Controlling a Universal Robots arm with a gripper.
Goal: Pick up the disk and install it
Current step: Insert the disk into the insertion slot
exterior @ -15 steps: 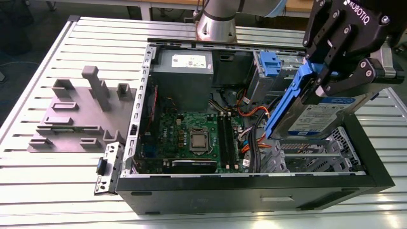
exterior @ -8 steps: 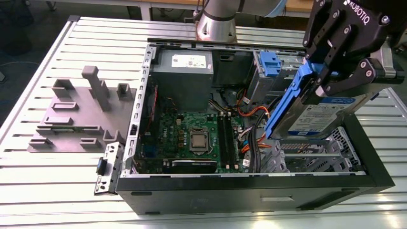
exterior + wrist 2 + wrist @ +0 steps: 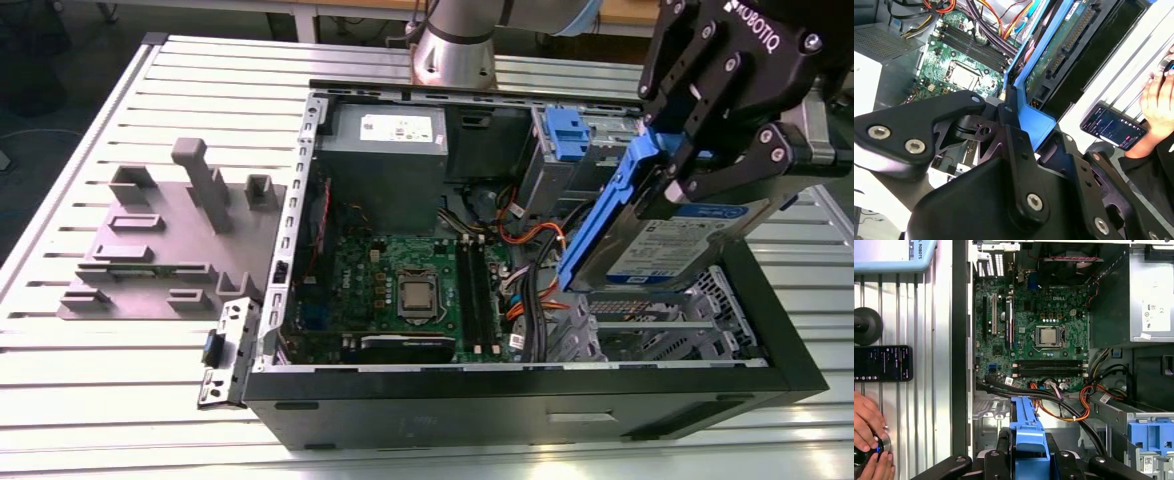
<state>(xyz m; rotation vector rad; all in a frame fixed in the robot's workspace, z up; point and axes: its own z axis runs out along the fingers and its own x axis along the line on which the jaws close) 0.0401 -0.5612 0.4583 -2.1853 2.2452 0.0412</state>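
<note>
My gripper is shut on the disk, a silver drive with a white-and-blue label in a blue carrier frame. It holds the disk tilted, high end toward the back, above the metal drive cage at the front right corner of the open computer case in the exterior view. The disk's low end hangs just over the cage. The second wrist view shows the disk's green circuit-board underside with the gripper clamped on the blue frame. The blue frame of the disk also sticks out of the gripper in the first wrist view.
Inside the case lie the motherboard, orange and black cables, a grey power supply box and a blue latch. A grey fixture stands on the exterior view's left. A phone and a person's hands are beside the case.
</note>
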